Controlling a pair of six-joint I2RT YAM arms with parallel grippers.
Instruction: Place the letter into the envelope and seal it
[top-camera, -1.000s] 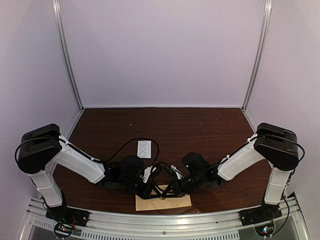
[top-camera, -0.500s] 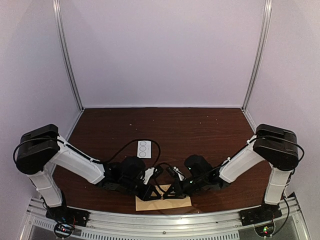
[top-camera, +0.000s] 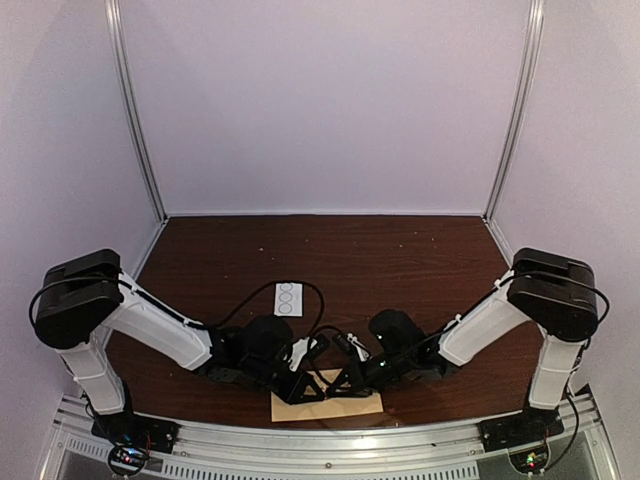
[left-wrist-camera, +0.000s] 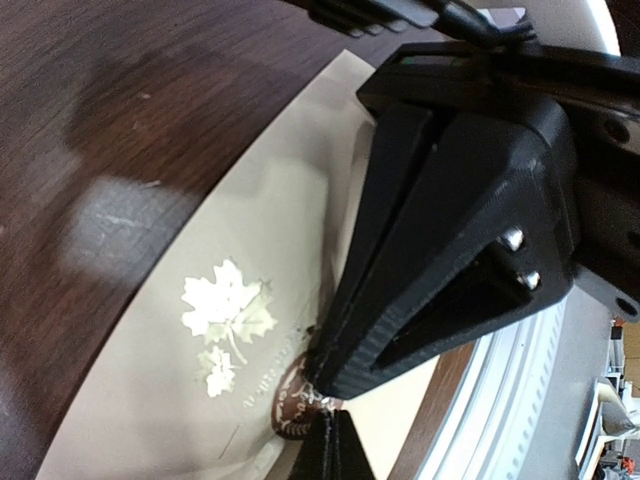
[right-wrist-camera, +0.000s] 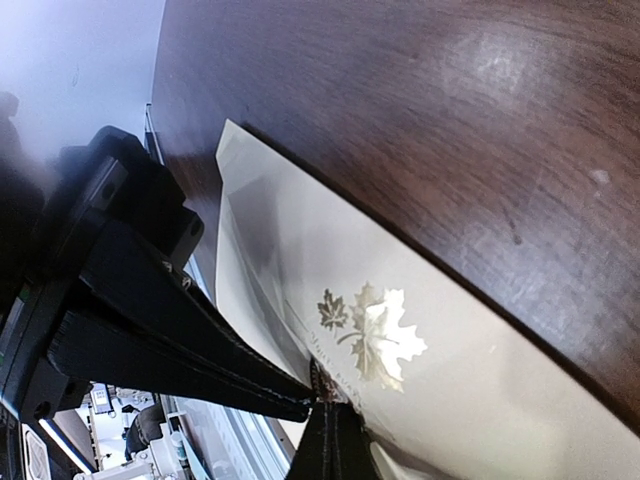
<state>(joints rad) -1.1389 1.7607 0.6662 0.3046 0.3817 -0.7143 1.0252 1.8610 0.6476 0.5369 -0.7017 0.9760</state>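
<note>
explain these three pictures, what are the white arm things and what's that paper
Two white robot arms, left arm and right arm, are bolted at the near edge of a dark brown wooden table. The wide picture looks down from above and behind them; each close-up comes from a camera on one wrist. A tan kraft-paper envelope with gold maple leaves lies near the arms, a small white card with round stickers further back. The left tool and right tool are shut, tips meeting on the envelope's round brown seal. Both pinch the envelope's paper.
</note>
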